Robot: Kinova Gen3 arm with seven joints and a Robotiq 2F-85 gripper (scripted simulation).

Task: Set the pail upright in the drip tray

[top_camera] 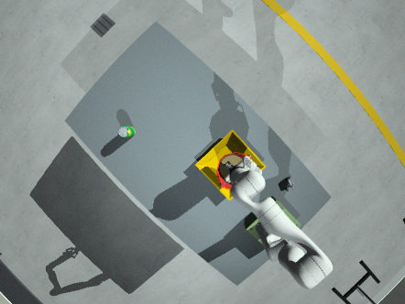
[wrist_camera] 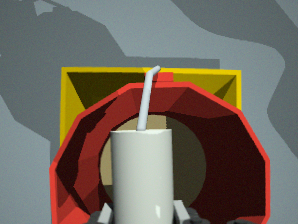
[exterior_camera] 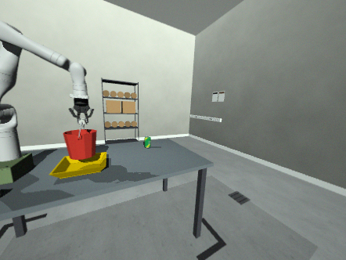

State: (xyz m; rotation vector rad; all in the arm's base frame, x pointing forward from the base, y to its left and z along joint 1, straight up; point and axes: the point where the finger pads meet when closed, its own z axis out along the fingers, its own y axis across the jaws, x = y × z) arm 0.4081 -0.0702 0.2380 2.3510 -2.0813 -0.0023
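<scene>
The red pail [exterior_camera: 80, 144] stands upright over the yellow drip tray [exterior_camera: 78, 164] at the near left of the table. Its base is down within the tray's rim; I cannot tell whether it touches the floor. My gripper [exterior_camera: 81, 122] is straight above the pail, shut on its grey bail handle [wrist_camera: 148, 97], which stands raised. The wrist view looks down into the pail [wrist_camera: 160, 155], with the tray [wrist_camera: 75, 90] showing behind its far rim. From above, the pail [top_camera: 225, 169] sits toward the tray's [top_camera: 230, 163] near end, and the arm hides the fingers.
A green can [exterior_camera: 147, 142] stands far off on the table, also in the top view [top_camera: 127, 132]. A green box [exterior_camera: 13, 168] lies by the arm's base. A small dark object [top_camera: 288, 183] lies right of the tray. A shelf [exterior_camera: 120, 110] stands behind the table.
</scene>
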